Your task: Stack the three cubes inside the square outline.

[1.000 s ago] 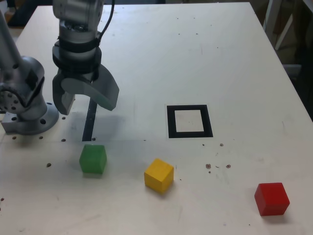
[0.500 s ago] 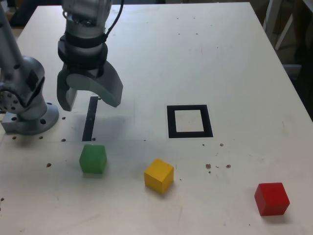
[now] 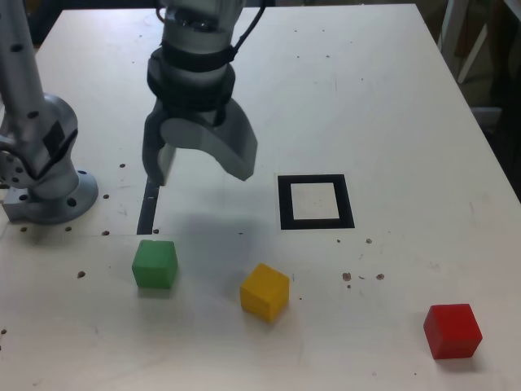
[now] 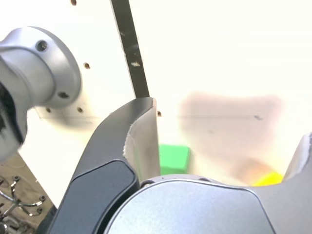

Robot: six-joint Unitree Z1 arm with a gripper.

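Nothing stacked yet, looks like the reach-for-first-cube step: gripper up off the worktop with jaws spread wide and empty. Green cube, yellow cube and red cube all outside the square outline. Probably needs lowering over the green or yellow, then closing.

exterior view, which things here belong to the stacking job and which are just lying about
Job: green cube, yellow cube, red cube, square outline, open claw hovering above the table.
Lying about: black strip, arm base, small dark specks.
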